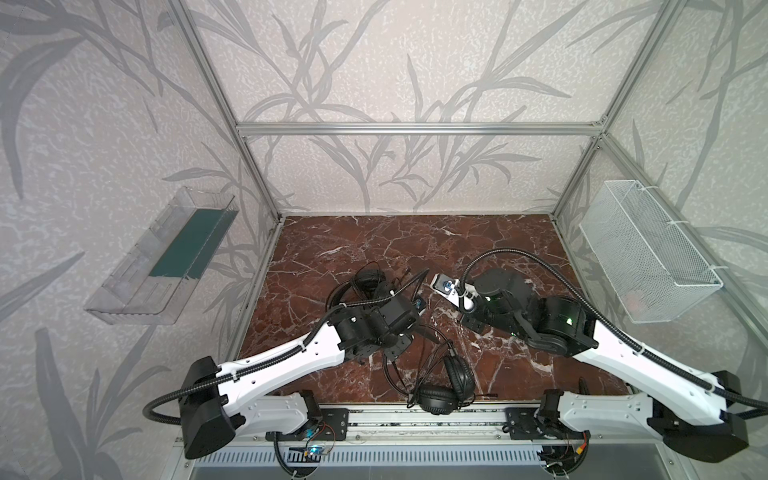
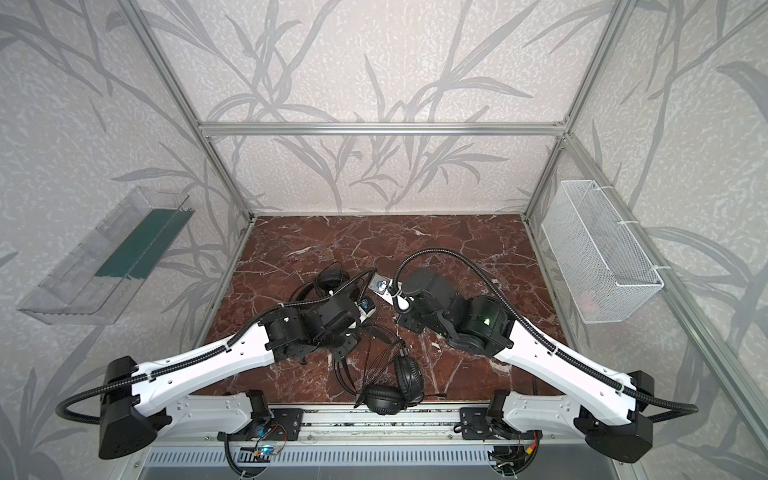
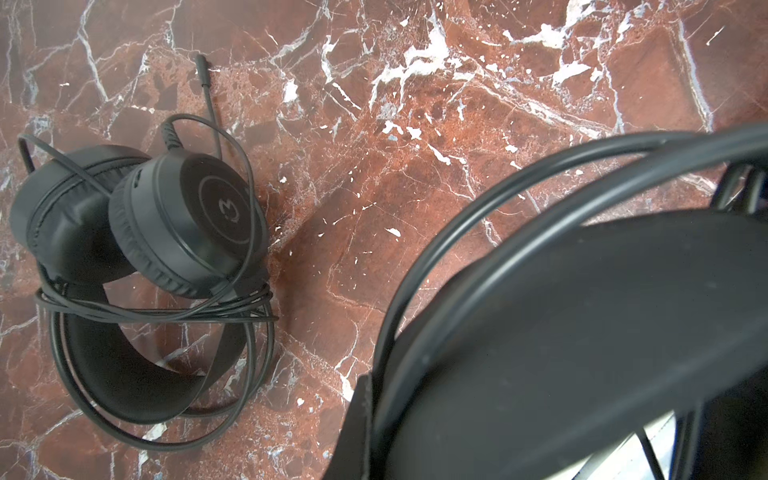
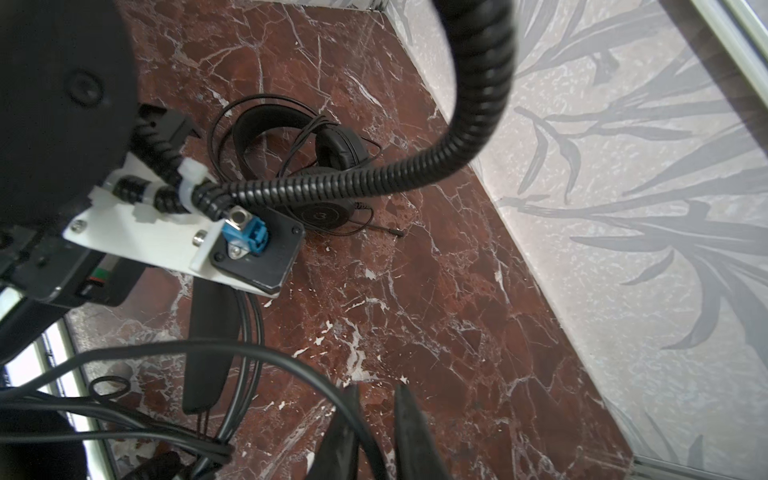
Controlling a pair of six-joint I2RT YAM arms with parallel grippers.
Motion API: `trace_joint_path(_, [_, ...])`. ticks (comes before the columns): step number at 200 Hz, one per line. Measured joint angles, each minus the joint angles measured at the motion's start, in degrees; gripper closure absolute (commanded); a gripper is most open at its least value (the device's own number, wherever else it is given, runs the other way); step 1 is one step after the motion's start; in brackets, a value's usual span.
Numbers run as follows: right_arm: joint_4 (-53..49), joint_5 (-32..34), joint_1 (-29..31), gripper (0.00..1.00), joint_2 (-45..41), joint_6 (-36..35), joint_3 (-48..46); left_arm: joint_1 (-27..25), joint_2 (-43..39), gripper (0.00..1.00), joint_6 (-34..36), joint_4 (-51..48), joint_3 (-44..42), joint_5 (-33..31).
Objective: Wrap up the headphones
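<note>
The red marble table (image 1: 415, 249) carries both sets. The far headphones (image 3: 187, 224) lie flat beyond the left arm (image 1: 282, 357), with their lead wound round the headband. The near headphones (image 1: 436, 401) sit at the middle of the table's front edge, their headband raised toward the left end effector (image 1: 392, 356), which is pressed together on it. The right end effector (image 4: 376, 440) has its fingers slightly spread, and a thin cable (image 4: 266, 352) runs between them.

Left arm (image 1: 286, 359): reached inward, wrist bent down.
Left gripper (image 1: 394, 352): closed tight, pointing down.
Right arm (image 1: 623, 357): reached inward, wrist low.
Right gripper (image 4: 376, 419): jaws slightly apart.
</note>
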Motion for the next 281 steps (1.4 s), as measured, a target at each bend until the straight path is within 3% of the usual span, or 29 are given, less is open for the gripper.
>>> trace_joint_path(33, [2.1, -0.8, -1.2, 1.0, -0.2, 2.6, -3.9, 0.0, -2.3, 1.0, 0.0, -1.4, 0.1, 0.1])
trace_joint_path(73, [5.4, -4.7, -8.0, 1.0, -1.4, 8.0, -9.7, 0.0, -6.6, 1.0, -0.5, -3.8, 2.0, 0.9])
trace_joint_path(115, [10.8, -9.8, -11.1, 1.0, -2.8, 13.5, -14.7, 0.2, -10.1, 1.0, -1.7, -4.0, 4.1, 1.4])
trace_joint_path(163, [13.9, -13.9, -12.0, 0.77, -1.9, 18.1, -17.1, 2.3, -10.4, 1.0, -2.4, -5.5, 6.7, 2.0])
trace_joint_path(206, [17.1, -17.7, -12.3, 0.66, -3.5, 21.0, -21.6, 5.7, -9.5, 1.0, -2.8, -6.3, 9.2, 2.1])
trace_joint_path(224, [18.2, -19.4, -12.3, 0.56, -4.2, 22.0, -23.4, 6.5, -8.6, 1.0, -2.8, -6.9, 9.7, 2.2])
trace_joint_path(281, [17.6, -19.1, -13.7, 0.33, -9.2, 23.3, -24.5, 8.5, -5.5, 1.0, -3.3, -9.0, 12.0, 3.8])
